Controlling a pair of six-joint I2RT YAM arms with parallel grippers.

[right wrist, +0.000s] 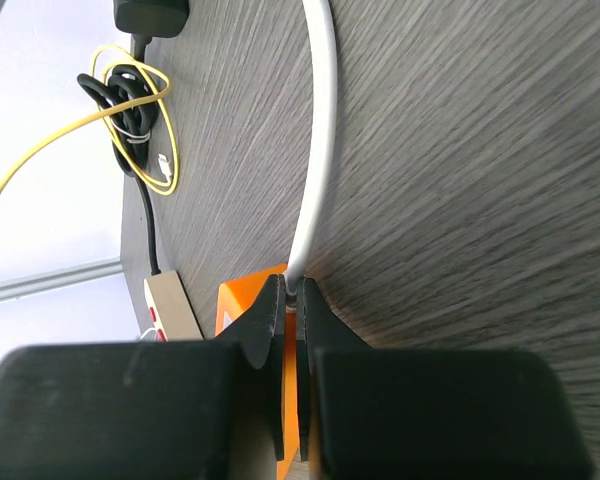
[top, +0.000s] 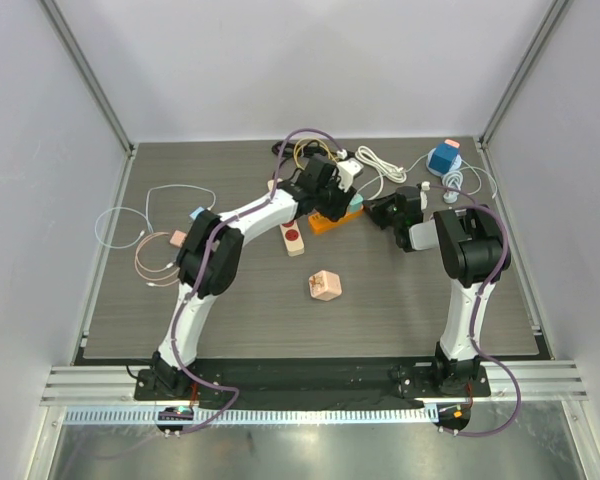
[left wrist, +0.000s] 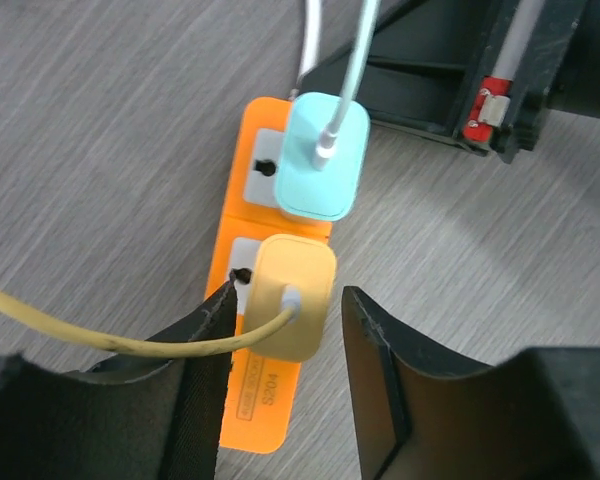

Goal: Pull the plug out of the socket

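Left wrist shows teal plug (left wrist: 323, 155) beside yellow plug (left wrist: 292, 295).

Narrow gaps each side of yellow plug (left wrist: 292, 295), between left gripper (left wrist: 287, 300) fingers (left wrist: 380, 380). Teal plug (left wrist: 325, 155) just beyond, same orange strip (left wrist: 250, 400). Yellow cable (left wrist: 80, 335) crosses one finger. Right gripper (top: 375, 210) crowds strip's far end.

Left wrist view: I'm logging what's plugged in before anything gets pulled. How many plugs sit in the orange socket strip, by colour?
Turquoise plug: 1
Yellow plug: 1
Total: 2
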